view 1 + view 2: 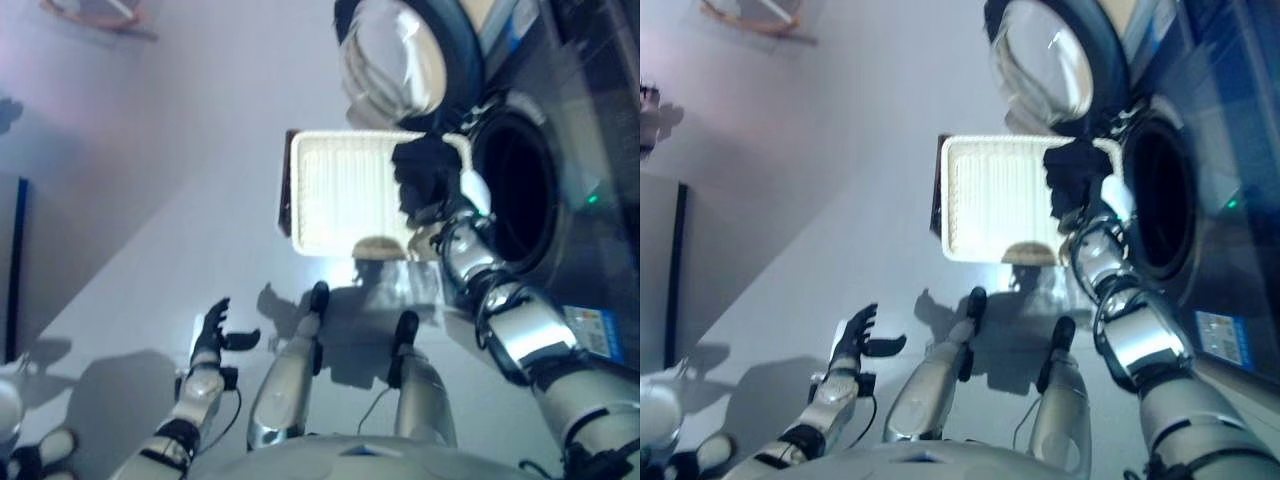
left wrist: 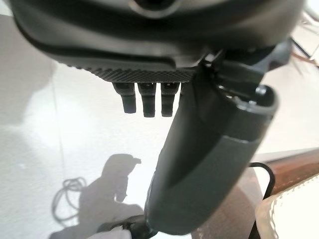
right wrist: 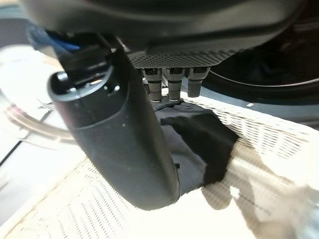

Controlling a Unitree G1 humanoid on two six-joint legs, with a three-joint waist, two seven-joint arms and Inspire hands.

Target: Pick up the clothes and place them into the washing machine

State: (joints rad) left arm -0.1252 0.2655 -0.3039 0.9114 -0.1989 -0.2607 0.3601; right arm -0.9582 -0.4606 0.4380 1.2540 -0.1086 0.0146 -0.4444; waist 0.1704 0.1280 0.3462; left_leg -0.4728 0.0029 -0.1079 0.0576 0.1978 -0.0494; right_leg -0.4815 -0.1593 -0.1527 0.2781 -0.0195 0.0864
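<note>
A shallow white wicker basket (image 1: pixel 340 190) rests on a low dark brown box (image 1: pixel 286 190) beside the washing machine. My right hand (image 1: pixel 450 205) is open above a dark garment (image 1: pixel 425 170) at the basket's right edge, close to the machine's open drum (image 1: pixel 515 190). In the right wrist view the dark garment (image 3: pixel 199 139) lies below my open fingers (image 3: pixel 169 87) on the basket's weave (image 3: pixel 259 129). My left hand (image 1: pixel 213 330) is open and empty, low on the left over the floor, far from the basket.
The round glass door (image 1: pixel 400 60) of the machine stands swung open behind the basket. The machine's dark front (image 1: pixel 590 200) runs along the right. A corner of the basket (image 2: pixel 294 214) on the brown box (image 2: pixel 294 167) also shows in the left wrist view.
</note>
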